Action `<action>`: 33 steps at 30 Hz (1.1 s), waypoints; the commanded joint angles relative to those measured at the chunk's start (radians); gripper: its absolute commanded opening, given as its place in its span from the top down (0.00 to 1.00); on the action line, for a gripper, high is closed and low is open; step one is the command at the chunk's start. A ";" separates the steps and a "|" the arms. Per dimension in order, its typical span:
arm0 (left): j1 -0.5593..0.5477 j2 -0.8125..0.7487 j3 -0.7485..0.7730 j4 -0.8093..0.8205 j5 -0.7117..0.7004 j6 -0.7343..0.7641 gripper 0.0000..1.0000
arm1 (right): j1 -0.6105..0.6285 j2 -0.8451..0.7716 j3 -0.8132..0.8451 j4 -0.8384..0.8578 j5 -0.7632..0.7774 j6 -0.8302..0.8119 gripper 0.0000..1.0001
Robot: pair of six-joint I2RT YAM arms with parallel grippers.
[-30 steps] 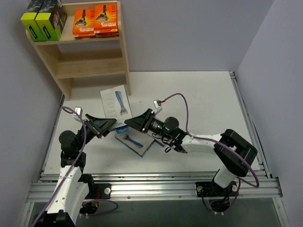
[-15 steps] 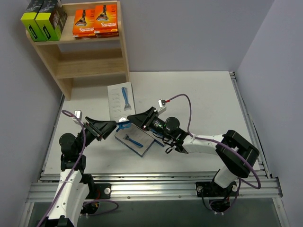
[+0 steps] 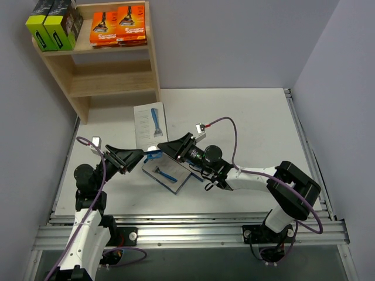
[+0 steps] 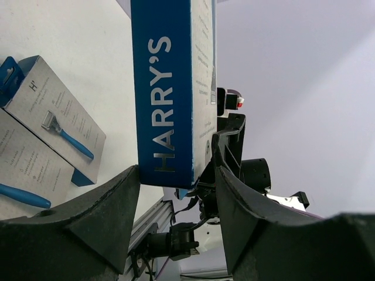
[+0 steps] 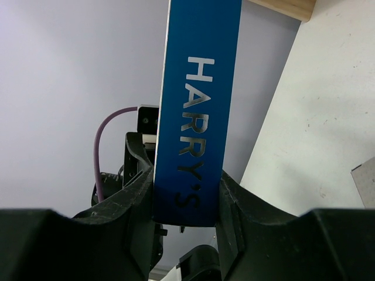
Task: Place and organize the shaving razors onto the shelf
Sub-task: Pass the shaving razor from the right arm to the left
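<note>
Roughly, grey card [image 3: 150,123] face-up, long axis pointing away toward the shelf [image 3: 111,83].

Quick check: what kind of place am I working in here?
Probably a lab test cell staged as a shop display: bare grey partition walls, an aluminium mounting rail, and a small wooden shelf stocked with orange razor packs.

The top camera looks down from above the table's [image 3: 252,117] near edge. The two wrist cameras, close up and facing each other, share one razor pack [image 4: 167,88].
</note>
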 commanded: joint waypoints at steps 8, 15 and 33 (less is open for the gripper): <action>0.007 -0.028 0.031 -0.035 -0.046 0.091 0.38 | 0.007 -0.024 -0.014 0.176 0.025 0.037 1.00; 0.007 -0.023 0.022 -0.027 -0.041 0.091 0.41 | 0.010 0.037 -0.017 0.271 0.013 0.087 1.00; 0.011 0.054 -0.072 0.206 -0.075 -0.073 0.41 | 0.026 0.077 -0.021 0.350 0.013 0.126 1.00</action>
